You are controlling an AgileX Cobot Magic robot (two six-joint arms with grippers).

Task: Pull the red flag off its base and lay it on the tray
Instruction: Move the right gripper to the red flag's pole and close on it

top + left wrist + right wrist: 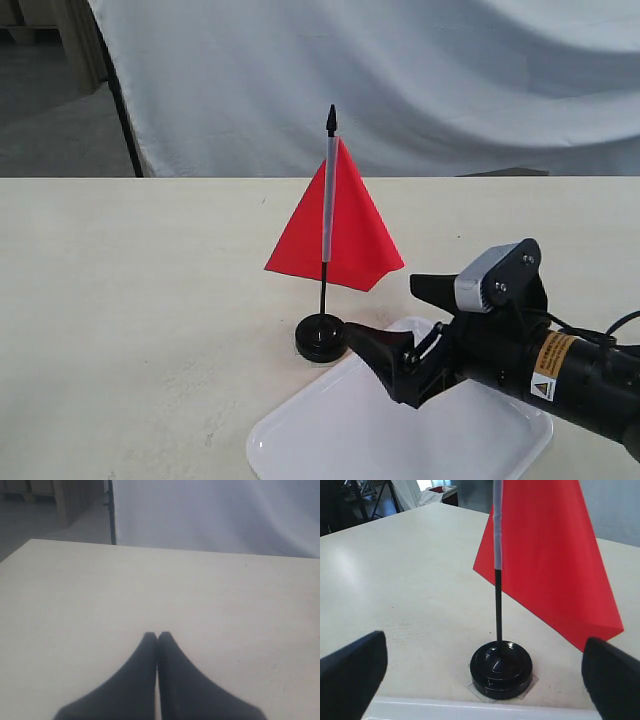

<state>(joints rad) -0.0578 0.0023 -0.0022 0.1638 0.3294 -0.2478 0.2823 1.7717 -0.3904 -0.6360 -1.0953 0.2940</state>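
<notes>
- The right gripper [382, 308] is hanging low over the tray [330, 440] with its jaws spread wide and nothing between them. It is pointing toward the flag's stand.
- In the right wrist view, the two fingers [351, 676] are framing the base [501, 669] from either side, well apart from it. The black pole [498, 602] is sitting near the middle of the gap.
- The left gripper [157, 636] is lying idle with its jaws pressed together and holding nothing. It is facing only bare table [75, 605], and the exterior view is not showing it at all.
- The red flag [345, 225] is standing upright, fully seated in the base. The cloth is drooping in a triangle from the silvery sleeve, on both sides of the pole.
- The base is resting on the table just beside the tray's far corner; whether it is touching the rim is unclear.
- As I judge it, the approach is under way: the flag is not yet grasped, and the pulling and laying down are not yet begun.
- The next move is calling for the jaws to advance and rise until they are straddling the bare pole between base and cloth, then to close there and lift straight up. The base may be coming up with the pole if the fit is tight.
</notes>
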